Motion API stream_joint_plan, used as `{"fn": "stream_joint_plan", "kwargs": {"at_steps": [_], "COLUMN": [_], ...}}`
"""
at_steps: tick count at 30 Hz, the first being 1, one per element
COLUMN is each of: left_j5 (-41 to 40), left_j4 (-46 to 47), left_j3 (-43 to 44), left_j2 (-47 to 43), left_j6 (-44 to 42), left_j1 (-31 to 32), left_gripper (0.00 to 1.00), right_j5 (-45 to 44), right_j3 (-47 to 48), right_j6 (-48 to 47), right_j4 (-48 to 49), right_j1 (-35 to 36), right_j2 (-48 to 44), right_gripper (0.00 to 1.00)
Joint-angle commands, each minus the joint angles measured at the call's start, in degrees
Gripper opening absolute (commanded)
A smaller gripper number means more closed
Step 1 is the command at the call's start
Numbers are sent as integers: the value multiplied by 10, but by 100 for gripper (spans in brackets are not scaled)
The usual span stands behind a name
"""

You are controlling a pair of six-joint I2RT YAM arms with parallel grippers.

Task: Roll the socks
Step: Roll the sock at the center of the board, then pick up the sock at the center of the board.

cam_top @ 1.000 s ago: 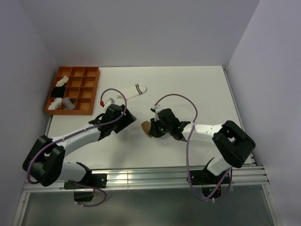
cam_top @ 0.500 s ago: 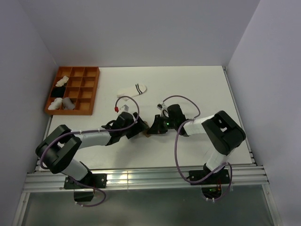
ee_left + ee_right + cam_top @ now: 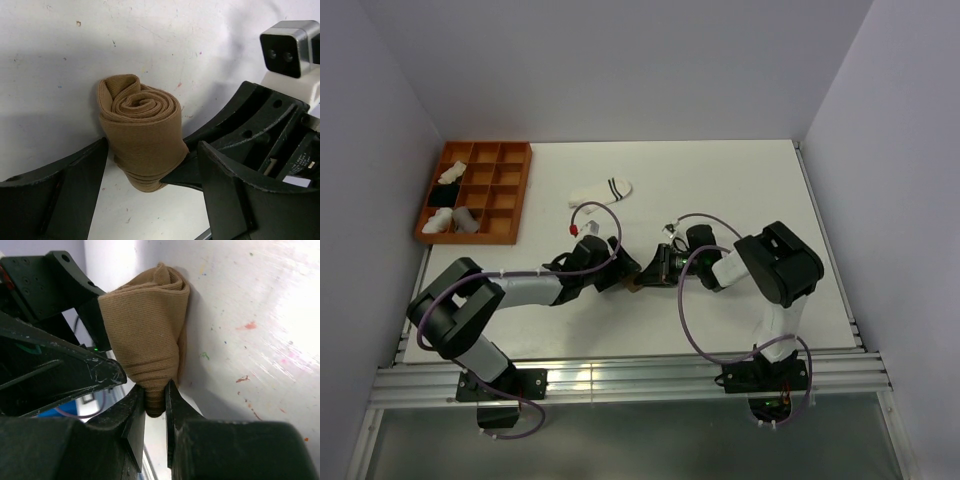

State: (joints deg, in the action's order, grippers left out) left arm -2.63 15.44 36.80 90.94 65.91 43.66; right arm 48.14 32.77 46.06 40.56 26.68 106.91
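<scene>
In the last second your left gripper (image 3: 150, 155) has come in from 9 o'clock. It now straddles the tan sock (image 3: 140, 135), jaws apart and narrowing. Your right gripper (image 3: 155, 397), at 3 o'clock, pinches the roll's end. The roll sits mid-table and looks formed. The striped sock (image 3: 601, 191), at 11 o'clock, lies unrolled.

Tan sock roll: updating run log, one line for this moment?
right gripper: shut on rolled tan-brown fabric sock | left gripper: open, flanking it
</scene>
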Motion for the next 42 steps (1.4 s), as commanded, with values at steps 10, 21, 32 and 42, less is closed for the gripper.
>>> {"fn": "stream_joint_plan", "kwargs": {"at_steps": [10, 21, 32, 42], "left_j5": [3, -5, -15, -44], "left_j4": [-46, -81, -153, -247], "left_j3": [23, 40, 80, 132], "left_j2": [34, 66, 101, 117], "left_j6": [2, 5, 4, -17], "left_j1": [4, 3, 3, 1], "left_gripper": [79, 65, 20, 0], "right_j5": [22, 16, -12, -203], "right_j3": [-26, -5, -3, 9], "right_j6": [105, 105, 54, -111], "right_j4": [47, 1, -53, -385], "right_j1": [-16, -18, -18, -18], "right_j2": [88, 109, 51, -232], "right_gripper": [0, 1, 33, 66]}}
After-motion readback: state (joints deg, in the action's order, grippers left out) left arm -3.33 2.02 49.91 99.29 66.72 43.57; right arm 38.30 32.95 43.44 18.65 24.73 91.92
